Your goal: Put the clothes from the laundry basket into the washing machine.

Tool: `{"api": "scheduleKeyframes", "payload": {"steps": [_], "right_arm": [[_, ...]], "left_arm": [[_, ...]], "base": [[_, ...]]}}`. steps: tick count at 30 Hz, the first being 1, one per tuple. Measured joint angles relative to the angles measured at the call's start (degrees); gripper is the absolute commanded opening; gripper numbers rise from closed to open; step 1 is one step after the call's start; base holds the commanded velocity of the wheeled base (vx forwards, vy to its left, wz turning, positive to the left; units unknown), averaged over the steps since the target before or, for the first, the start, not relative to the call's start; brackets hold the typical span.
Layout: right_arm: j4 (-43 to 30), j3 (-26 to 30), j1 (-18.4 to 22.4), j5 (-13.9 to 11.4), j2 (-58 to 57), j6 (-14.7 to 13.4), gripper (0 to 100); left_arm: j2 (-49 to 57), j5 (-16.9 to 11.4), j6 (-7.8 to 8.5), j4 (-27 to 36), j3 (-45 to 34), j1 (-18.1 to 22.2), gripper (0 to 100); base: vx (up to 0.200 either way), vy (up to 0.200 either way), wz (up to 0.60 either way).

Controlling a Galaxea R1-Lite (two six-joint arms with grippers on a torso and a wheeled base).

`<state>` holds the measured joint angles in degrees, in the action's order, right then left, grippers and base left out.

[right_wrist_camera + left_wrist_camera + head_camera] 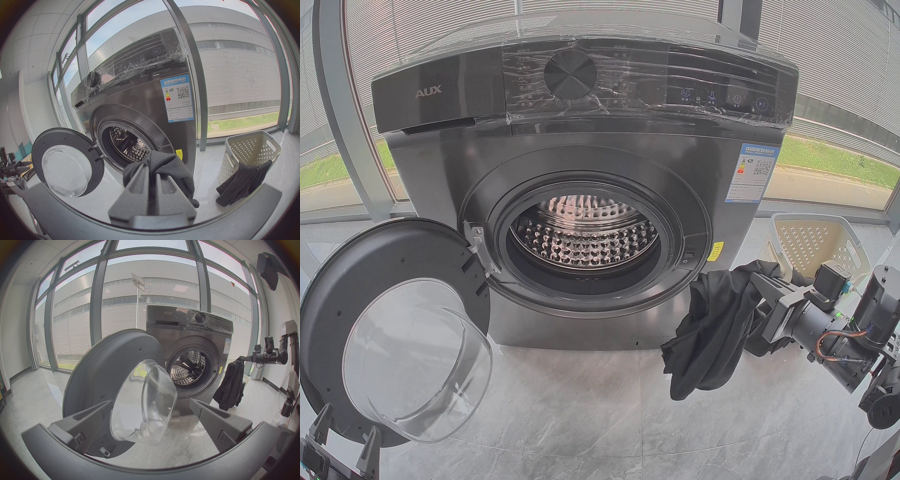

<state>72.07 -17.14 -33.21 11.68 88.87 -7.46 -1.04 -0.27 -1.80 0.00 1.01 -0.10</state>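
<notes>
The left gripper (350,420) sits low at the robot's far left, just in front of the open door; its two fingers are spread wide apart with nothing between them. The round door (394,262) is swung fully out to the left on its hinge; its clear glass bowl (419,362) bulges toward the robot. Next comes the washing machine (581,150), a dark grey front loader standing on the pale marbled floor (581,406) before tall windows; plastic film wraps its control panel; its steel drum (584,237) is open to view, and no clothing is visible inside it.

Right of the machine's opening, near its lower right corner, a black garment (715,325) hangs in loose folds; it is off the machine's front and outside the drum. The right gripper (152,181) is closed on the top of that cloth, its fingers close together with the fabric bunched over and around them; the arm comes in from the robot's right. Farthest right, the laundry basket (819,240) stands on the floor beside the machine, cream and perforated, just behind the right arm; a second dark garment (242,182) lies draped over its near rim and hangs down its outer wall.
</notes>
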Motion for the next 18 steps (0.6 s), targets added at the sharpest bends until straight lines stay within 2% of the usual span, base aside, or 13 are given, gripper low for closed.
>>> {"api": "scheduleKeyframes", "payload": {"steps": [18], "right_arm": [[0.0, 1.9, -1.8, -0.2, 0.0, -0.1, 0]], "left_arm": [[0.0, 0.0, 0.06, 0.0, 0.0, 0.0, 100]], "base": [[0.000, 0.000, 0.00]]}}
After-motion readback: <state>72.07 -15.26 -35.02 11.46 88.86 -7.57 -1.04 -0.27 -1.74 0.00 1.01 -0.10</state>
